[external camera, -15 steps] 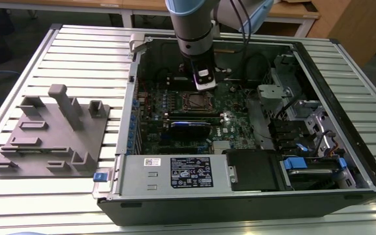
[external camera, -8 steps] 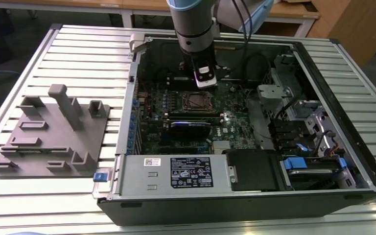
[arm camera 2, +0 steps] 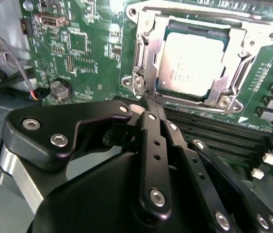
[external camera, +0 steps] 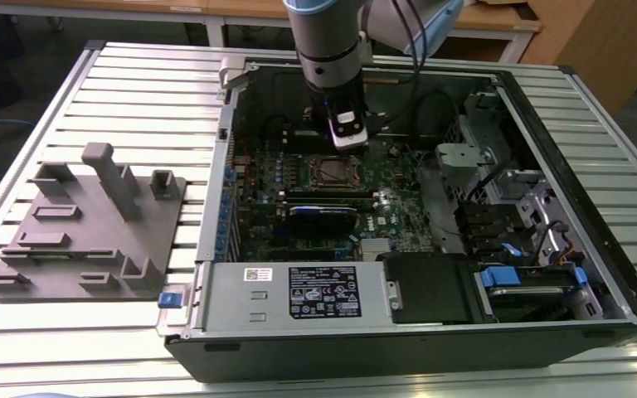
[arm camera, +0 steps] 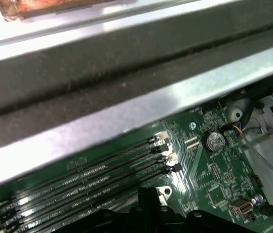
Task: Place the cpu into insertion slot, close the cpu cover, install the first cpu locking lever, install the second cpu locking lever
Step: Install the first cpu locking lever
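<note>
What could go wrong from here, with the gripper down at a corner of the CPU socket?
1. The gripper tip sits at a corner of the cpu cover, right beside the memory slots. A slip could scrape them or the green circuit board.
2. The arm reaches deep inside the computer case, whose wall looks close in the first wrist view. A wide move might strike it.

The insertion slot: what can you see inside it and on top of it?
The cpu sits inside the insertion slot, with the cpu cover over its edges. The slot's contacts beneath are covered.
</note>
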`<action>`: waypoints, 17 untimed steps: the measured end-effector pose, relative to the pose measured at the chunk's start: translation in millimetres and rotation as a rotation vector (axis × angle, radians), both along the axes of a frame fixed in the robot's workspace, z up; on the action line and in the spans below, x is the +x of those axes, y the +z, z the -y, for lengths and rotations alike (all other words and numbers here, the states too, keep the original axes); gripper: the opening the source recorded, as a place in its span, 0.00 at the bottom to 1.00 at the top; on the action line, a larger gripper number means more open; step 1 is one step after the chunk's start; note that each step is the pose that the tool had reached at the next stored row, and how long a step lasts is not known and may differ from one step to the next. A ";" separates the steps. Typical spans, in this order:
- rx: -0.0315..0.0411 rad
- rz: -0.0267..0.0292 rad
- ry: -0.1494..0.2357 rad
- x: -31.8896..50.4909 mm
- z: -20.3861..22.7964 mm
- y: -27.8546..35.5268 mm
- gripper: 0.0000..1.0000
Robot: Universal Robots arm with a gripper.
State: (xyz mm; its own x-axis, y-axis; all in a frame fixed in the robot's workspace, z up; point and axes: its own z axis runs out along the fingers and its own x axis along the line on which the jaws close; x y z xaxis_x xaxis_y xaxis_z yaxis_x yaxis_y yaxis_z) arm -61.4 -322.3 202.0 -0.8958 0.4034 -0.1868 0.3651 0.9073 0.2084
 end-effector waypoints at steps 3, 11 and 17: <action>-0.0227 -0.0001 0.000 0.0 0.0 0.0 0.10; -0.0365 0.0000 0.000 0.0 0.0 0.0 0.10; -0.0365 -0.0001 0.000 0.0 0.0 5.8 0.10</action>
State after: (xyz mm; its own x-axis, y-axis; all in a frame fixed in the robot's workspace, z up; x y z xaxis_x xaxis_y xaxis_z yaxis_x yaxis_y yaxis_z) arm -61.4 -322.3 207.9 -0.8958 0.3962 -0.2014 0.3651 0.9144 0.1751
